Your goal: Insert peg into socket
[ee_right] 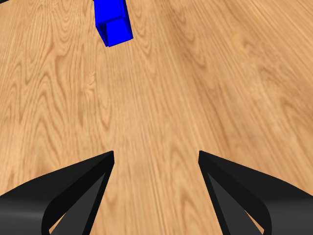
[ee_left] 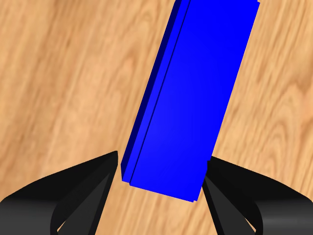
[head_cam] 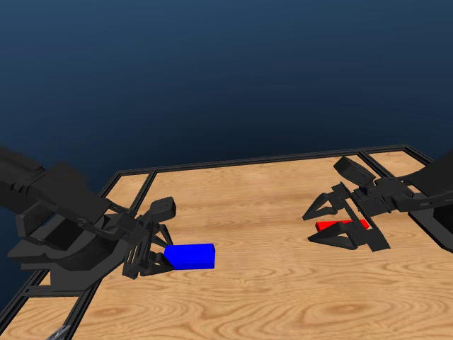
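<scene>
The blue socket (head_cam: 190, 256) lies flat on the wooden table at the left. My left gripper (head_cam: 161, 255) is open, its jaws either side of the socket's near end. In the left wrist view the socket (ee_left: 190, 98) fills the gap of that gripper (ee_left: 162, 161); I cannot tell if the jaws touch it. The thin red peg (head_cam: 342, 225) lies at the right, showing between the jaws of my open right gripper (head_cam: 311, 227) and partly covered by them. The right wrist view shows my right gripper (ee_right: 156, 156) over bare wood and the socket (ee_right: 113, 22) farther off, but not the peg.
A black frame (head_cam: 233, 163) borders the wooden table (head_cam: 269, 283) along its far edge and sides. Open wood lies between the two grippers.
</scene>
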`<state>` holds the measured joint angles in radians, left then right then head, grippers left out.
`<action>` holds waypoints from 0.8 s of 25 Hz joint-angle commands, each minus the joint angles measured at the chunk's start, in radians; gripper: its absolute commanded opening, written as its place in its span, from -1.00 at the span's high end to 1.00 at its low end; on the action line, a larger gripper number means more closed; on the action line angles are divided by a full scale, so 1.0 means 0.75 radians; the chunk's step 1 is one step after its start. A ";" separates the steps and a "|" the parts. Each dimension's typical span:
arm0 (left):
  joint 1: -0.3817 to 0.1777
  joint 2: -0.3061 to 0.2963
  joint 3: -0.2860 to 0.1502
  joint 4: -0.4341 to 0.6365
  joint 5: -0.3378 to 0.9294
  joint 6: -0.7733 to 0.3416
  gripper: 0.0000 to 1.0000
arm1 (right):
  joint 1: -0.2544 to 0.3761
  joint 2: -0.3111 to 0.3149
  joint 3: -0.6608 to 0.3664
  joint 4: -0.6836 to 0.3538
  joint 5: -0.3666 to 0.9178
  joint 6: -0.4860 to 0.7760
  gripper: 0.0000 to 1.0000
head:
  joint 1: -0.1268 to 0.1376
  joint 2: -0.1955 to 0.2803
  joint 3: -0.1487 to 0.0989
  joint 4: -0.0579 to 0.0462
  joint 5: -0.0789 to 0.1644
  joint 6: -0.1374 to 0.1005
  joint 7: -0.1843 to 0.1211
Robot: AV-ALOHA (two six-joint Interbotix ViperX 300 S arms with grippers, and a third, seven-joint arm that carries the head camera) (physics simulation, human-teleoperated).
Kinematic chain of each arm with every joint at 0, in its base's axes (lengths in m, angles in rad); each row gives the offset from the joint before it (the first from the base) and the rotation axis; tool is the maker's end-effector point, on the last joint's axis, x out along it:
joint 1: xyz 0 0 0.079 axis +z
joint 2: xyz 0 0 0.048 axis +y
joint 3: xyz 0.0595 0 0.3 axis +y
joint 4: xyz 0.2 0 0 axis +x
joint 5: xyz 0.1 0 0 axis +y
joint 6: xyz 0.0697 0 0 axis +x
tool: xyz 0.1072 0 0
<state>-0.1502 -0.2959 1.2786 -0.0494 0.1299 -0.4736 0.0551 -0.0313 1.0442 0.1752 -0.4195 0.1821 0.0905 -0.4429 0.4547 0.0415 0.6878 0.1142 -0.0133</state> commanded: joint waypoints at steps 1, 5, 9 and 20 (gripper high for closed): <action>-0.050 0.115 -0.081 0.017 -0.250 0.043 1.00 | -0.037 -0.070 0.052 -0.010 0.141 0.005 -1.00 | -0.034 -0.018 -0.016 -0.018 -0.013 -0.047 -0.072; -0.057 0.121 -0.103 0.044 -0.230 0.024 1.00 | -0.077 -0.112 0.100 -0.046 0.315 0.021 -1.00 | -0.056 -0.013 -0.018 -0.034 -0.011 -0.087 -0.127; -0.062 0.156 -0.125 0.039 -0.203 0.005 1.00 | -0.102 -0.134 0.111 -0.117 0.476 0.050 -1.00 | -0.071 -0.011 -0.021 -0.044 -0.013 -0.111 -0.160; -0.080 0.162 -0.125 0.046 -0.237 -0.024 1.00 | -0.194 -0.228 0.133 -0.238 0.665 0.123 -1.00 | -0.093 -0.001 -0.030 -0.060 -0.042 -0.156 -0.214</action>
<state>-0.1582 -0.2649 1.2224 0.0009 0.2322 -0.5209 -0.0749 -0.1745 1.1501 0.0143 0.0237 0.2550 0.0240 -0.4435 0.4518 -0.0028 0.6737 0.0037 -0.1655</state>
